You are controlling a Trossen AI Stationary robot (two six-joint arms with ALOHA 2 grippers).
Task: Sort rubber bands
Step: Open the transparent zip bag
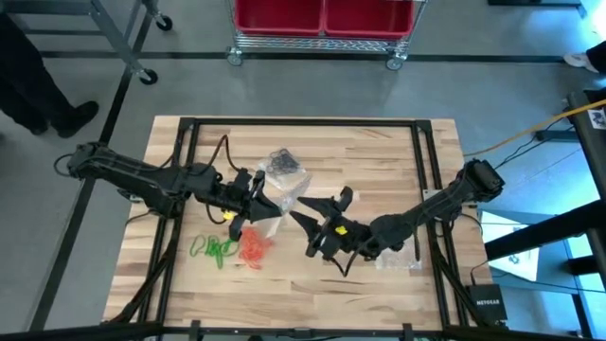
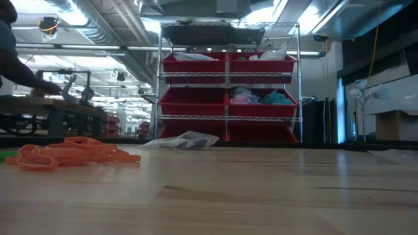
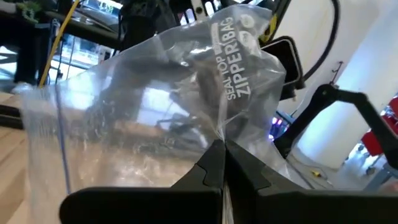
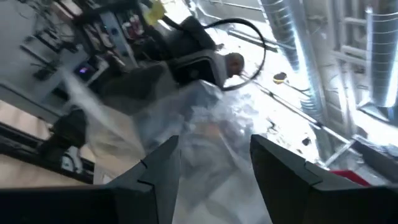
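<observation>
fingers of the left gripper (image 3: 221, 163) are pressed tight together on the edge of a clear zipper bag (image 3: 155, 106), pinching its film between them; the printed words "seal top zipper bag" show on the plastic in the left wrist view. from above, this left gripper (image 1: 261, 199) sits over the middle of the wooden table (image 1: 379, 152), with the bag (image 1: 270, 216) hanging from its tip.

the right gripper (image 4: 214, 163) faces the same bag from the other side, its two dark fingers (image 4: 163, 168) standing apart with clear plastic (image 4: 211, 124) showing between and beyond them; whether they touch the film i cannot tell. in the high view the right gripper (image 1: 317, 216) lies just beside the left one, the two tips near each other at the table's centre.

the rubber bands lie in separate heaps. a bright green heap (image 1: 214, 250) and an orange-red heap (image 1: 255, 248) rest side by side on the near-left part of the table, just below the left gripper. the orange-red bands (image 2: 68, 153) show loose on the wood in the low view. black bands (image 1: 281, 163) sit on or in a second clear bag (image 1: 289, 175) farther back on the table; which, i cannot tell.

a wire rack with red bins (image 2: 225, 91) stands behind the table.
</observation>
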